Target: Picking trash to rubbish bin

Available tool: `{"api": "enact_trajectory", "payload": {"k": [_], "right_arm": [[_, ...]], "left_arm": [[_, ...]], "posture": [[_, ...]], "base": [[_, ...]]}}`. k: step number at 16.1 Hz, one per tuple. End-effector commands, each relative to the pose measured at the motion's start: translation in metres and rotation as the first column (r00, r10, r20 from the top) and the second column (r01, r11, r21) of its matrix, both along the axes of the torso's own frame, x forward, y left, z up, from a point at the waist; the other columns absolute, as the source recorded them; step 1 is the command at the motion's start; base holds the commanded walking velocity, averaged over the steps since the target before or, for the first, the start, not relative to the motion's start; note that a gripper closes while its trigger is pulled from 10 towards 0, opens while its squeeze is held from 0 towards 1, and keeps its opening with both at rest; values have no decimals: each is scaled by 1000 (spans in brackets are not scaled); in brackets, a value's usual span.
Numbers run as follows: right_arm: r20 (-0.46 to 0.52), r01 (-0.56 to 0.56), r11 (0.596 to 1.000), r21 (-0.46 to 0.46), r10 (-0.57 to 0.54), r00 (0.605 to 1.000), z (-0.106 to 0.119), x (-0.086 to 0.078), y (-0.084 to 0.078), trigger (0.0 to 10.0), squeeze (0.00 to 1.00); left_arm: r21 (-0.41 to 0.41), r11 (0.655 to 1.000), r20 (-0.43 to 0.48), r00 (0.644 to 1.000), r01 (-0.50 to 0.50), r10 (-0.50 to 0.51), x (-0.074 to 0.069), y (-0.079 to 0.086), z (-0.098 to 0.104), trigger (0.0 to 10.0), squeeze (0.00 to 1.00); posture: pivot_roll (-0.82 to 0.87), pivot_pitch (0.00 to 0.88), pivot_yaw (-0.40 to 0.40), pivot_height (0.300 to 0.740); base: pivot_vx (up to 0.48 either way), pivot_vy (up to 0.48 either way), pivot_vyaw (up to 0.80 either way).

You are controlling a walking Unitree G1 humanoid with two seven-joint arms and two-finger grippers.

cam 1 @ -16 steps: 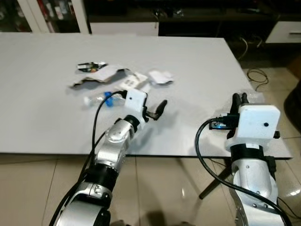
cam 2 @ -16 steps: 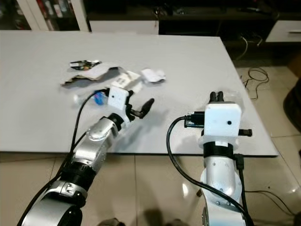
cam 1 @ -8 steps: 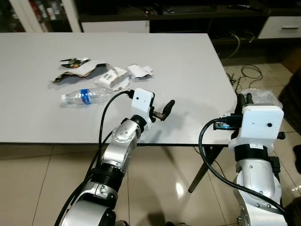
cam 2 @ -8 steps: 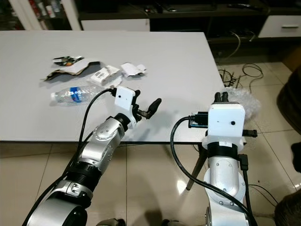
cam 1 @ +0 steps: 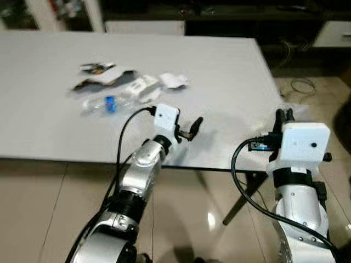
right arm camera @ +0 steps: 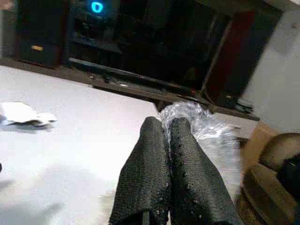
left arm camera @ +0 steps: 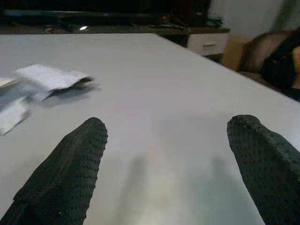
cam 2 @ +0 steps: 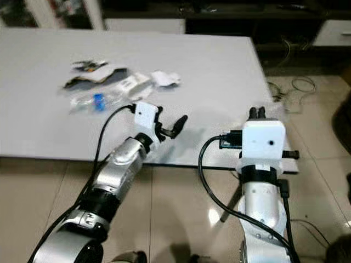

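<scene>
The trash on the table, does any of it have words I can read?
No words can be read.
Bottle: blue label, too blurred to read.
White packet: dark print marks, too small to read.
Dark wrapper: coloured print, too blurred to read.
Crumpled paper: no print that can be made out.
</scene>
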State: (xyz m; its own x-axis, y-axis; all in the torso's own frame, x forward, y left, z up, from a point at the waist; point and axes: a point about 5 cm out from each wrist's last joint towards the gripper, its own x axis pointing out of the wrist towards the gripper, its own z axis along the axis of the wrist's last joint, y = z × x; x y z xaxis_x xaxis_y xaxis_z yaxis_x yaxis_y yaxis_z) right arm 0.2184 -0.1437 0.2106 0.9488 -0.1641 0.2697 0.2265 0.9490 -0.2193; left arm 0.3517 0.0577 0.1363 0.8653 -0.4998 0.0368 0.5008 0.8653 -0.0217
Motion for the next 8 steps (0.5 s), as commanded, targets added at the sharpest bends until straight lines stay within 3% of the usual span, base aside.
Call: {"api": "enact_trajectory", "payload": {"k": [1, 8], "right_arm": [[-3, -6, 1000, 3, 6, 1000, 0, 0, 0, 10000, 0], [-3, -13, 1000, 8, 13, 1000, -1, 1, -1, 10000, 0]], "left_arm": [[-1, 999, -7, 999, -35, 35, 2, 5, -1, 10000, 0], [18, 996, -14, 996, -90, 91, 11, 11, 1, 10000, 0]], "posture": [[1, 95, 4, 740], [1, 89, 0, 740]], "base": [[0, 0, 800], [0, 0, 800]]}}
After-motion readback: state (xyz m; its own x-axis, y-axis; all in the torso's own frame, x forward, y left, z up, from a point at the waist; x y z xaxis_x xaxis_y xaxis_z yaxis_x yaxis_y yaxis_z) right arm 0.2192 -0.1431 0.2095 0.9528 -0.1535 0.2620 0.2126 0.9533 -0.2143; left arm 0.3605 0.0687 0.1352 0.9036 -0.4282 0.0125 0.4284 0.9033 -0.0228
